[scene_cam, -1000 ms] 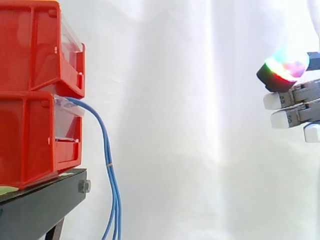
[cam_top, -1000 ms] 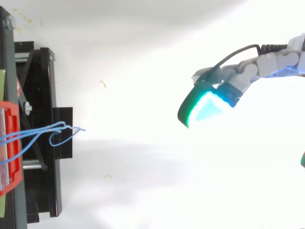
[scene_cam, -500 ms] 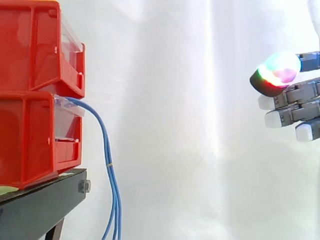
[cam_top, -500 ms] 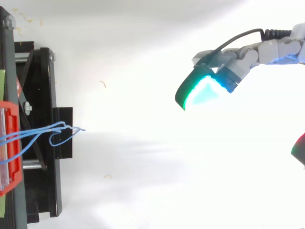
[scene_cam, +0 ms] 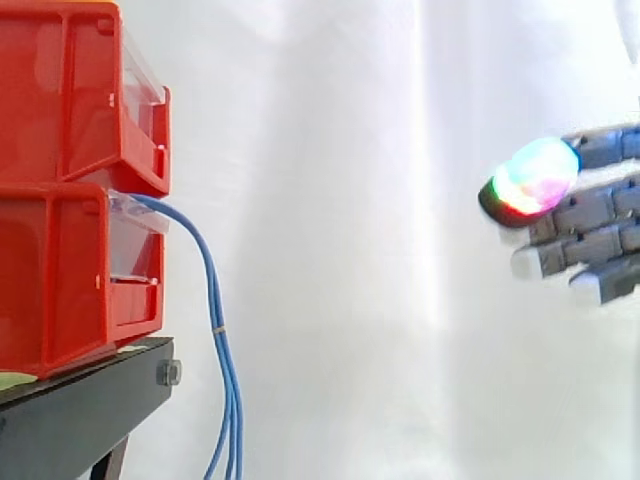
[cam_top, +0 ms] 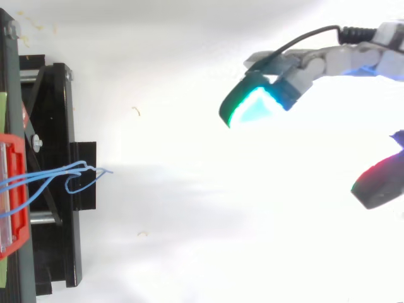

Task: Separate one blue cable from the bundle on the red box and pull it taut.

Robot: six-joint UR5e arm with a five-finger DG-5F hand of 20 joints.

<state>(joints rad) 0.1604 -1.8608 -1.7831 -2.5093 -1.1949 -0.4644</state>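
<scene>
Fingers (scene_cam: 585, 212) stretch out straight and spread from the hand (cam_top: 328, 62), the thumb (cam_top: 379, 184) set wide of them and nothing held between, which suits a hand readied to take something. At the far left two bins are stacked on a black stand (scene_cam: 80, 405); the blue cables (scene_cam: 213, 300) come out of the mouth of the lower red bin (scene_cam: 60, 280), just under the upper red bin (scene_cam: 70, 90), bend over its front edge and hang slack past the stand, strands lying close together, so none looks singled out yet. Bare white curtain (scene_cam: 340, 220) lies between. At the right the hand is well apart from the cables, glowing fingertips pointed toward them, likely approaching; picking one strand alone will be the delicate part
</scene>
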